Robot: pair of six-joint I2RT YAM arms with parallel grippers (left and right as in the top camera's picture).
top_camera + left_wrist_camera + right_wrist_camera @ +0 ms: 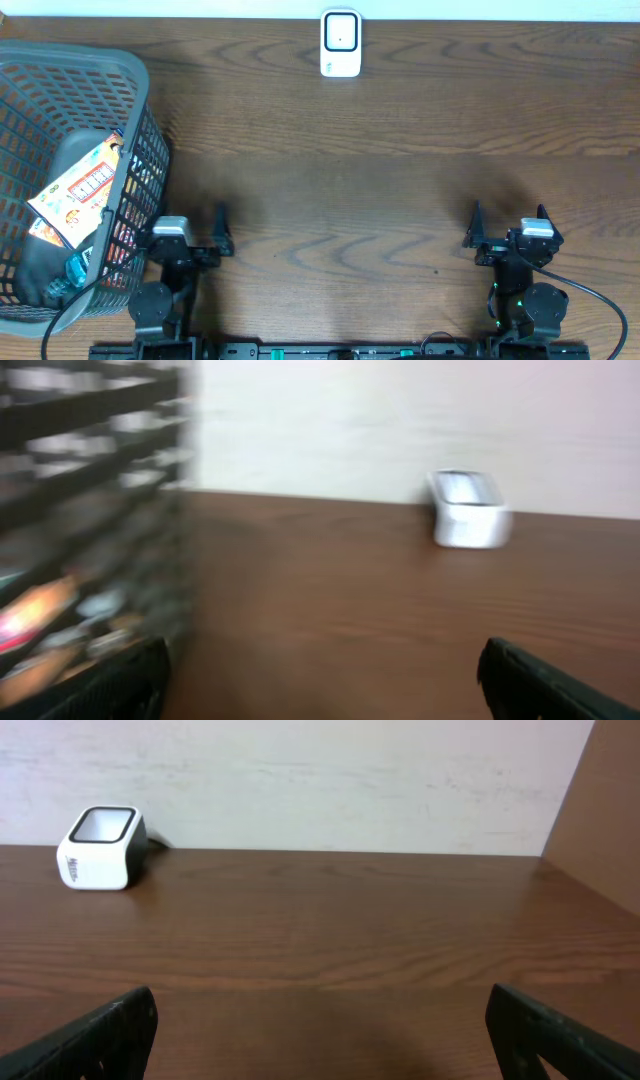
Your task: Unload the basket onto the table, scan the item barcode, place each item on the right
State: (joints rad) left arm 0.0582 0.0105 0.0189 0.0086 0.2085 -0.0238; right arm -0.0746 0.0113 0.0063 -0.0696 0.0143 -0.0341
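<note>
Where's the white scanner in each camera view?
Overhead: scanner at top centre, at the far edge of the table.
Left wrist: scanner right of centre, upper half, blurred.
Right wrist: scanner far left, upper half.
Shared landmark: the pale wall just behind it, where the table ends.

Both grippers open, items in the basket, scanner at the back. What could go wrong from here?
1. The left gripper sits close beside the basket and its tall mesh wall. Lifting up and in could snag the wall or shove the basket.
2. The orange-and-white packet lies tilted over other items. A pinch may slip or drag a neighbour, and no barcode shows on it.
3. The scanner stands at the far edge of the table, so the carry is long.
</note>
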